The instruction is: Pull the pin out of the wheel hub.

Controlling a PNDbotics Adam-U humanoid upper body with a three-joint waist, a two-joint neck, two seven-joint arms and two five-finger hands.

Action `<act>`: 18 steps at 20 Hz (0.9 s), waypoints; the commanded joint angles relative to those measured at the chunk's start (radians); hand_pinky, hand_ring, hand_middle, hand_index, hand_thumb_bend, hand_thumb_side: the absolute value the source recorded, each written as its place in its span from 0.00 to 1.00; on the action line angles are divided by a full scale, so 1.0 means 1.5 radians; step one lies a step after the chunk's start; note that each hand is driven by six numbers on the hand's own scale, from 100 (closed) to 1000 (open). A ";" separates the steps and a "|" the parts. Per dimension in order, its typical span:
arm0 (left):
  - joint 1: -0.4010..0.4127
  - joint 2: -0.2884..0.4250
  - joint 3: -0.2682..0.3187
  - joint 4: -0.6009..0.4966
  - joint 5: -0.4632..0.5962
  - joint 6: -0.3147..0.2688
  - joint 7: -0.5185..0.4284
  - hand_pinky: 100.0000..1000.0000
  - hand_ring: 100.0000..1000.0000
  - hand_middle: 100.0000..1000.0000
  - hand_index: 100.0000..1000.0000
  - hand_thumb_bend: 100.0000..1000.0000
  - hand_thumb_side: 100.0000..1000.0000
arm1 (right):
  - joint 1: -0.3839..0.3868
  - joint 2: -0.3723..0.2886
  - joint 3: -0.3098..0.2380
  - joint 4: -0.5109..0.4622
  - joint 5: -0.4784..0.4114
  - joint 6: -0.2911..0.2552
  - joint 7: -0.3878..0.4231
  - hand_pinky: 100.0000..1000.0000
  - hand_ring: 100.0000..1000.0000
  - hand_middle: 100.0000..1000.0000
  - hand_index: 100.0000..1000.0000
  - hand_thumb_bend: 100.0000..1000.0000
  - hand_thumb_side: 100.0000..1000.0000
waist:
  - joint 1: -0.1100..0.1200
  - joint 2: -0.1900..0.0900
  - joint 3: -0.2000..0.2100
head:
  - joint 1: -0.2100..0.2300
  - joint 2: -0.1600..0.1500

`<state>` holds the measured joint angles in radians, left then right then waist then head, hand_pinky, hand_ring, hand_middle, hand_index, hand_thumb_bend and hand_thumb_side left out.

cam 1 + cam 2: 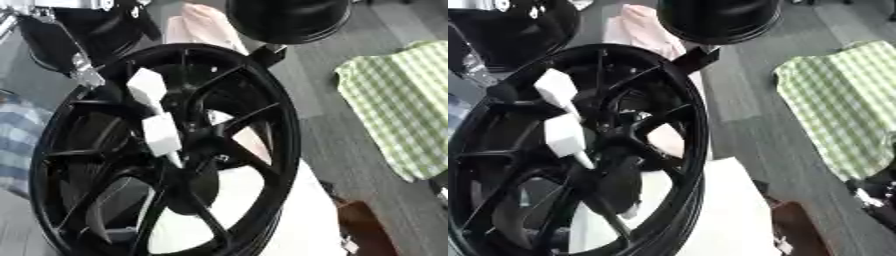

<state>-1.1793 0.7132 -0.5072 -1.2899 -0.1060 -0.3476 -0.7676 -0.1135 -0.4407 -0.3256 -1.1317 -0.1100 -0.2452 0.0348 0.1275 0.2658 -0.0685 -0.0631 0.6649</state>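
the black wheel hub [166, 150] fills the left and middle of both views, standing tilted on a white surface [302, 220] with its spokes facing the camera. a second black rim [289, 17] sits at the top edge, and a green checked cloth [398, 105] lies well apart at the right edge over grey floor. the left hand [153, 112], metallic with a dark tip, is at the wheel's upper-left rim; whether it holds anything cannot be told. the white block-headed pins stand in the wheel.
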 commanded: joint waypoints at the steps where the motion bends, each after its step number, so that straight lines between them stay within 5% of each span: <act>1: -0.014 0.013 0.005 -0.004 0.000 -0.090 -0.093 0.85 0.82 0.72 0.84 0.77 0.48 | -0.003 -0.023 -0.002 -0.009 0.001 0.000 0.001 0.44 0.62 0.46 0.64 0.46 0.22 | -0.004 -0.015 -0.002 | -0.003 -0.009; 10: -0.027 -0.005 -0.004 0.018 -0.044 -0.089 -0.093 0.84 0.82 0.74 0.83 0.77 0.48 | -0.004 -0.023 -0.001 -0.009 0.000 0.001 0.002 0.44 0.62 0.46 0.64 0.46 0.22 | -0.005 -0.015 -0.003 | -0.022 -0.022; 18: -0.040 -0.037 0.007 0.076 -0.115 -0.130 -0.093 0.85 0.82 0.77 0.84 0.80 0.38 | -0.004 -0.021 0.000 -0.010 -0.001 0.001 0.003 0.44 0.62 0.46 0.64 0.46 0.22 | -0.008 -0.015 -0.004 | -0.024 -0.027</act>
<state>-1.2117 0.6460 -0.5167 -1.1880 -0.2629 -0.3689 -0.7463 -0.1143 -0.4408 -0.3250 -1.1318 -0.1100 -0.2431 0.0375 0.1267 0.2658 -0.0734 -0.0985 0.6389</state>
